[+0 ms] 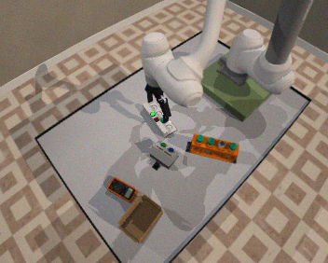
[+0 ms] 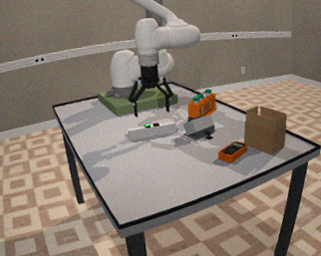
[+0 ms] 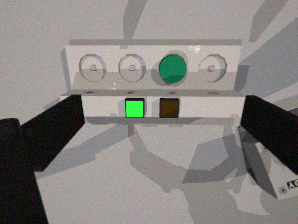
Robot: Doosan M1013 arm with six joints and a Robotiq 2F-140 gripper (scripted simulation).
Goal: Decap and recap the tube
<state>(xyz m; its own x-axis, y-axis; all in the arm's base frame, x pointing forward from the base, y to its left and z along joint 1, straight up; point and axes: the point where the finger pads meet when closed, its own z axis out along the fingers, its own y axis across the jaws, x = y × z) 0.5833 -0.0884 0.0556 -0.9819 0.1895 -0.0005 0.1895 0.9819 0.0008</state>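
My gripper (image 3: 162, 109) is open and empty and hangs straight above the white cap tray (image 3: 152, 82). A green cap (image 3: 173, 69) lies flat in one of the tray's two middle nests; the other three nests are empty. On the tray's front the green lamp (image 3: 134, 108) is lit and the amber lamp (image 3: 169, 108) is dark. In the top view the gripper (image 1: 157, 100) is over the tray (image 1: 158, 118). The orange tube rack (image 1: 212, 147) holds three green-capped tubes and one uncapped tube (image 1: 222, 144). The grey key housing (image 1: 164, 155) lies between tray and rack.
An orange multimeter (image 1: 122, 188) and an open cardboard box (image 1: 141, 217) lie near the table's front edge. The arm stands on a green base plate (image 1: 235, 90) at the back. In the exterior view the rack (image 2: 202, 104) and key housing (image 2: 199, 126) sit right of the tray (image 2: 152, 131).
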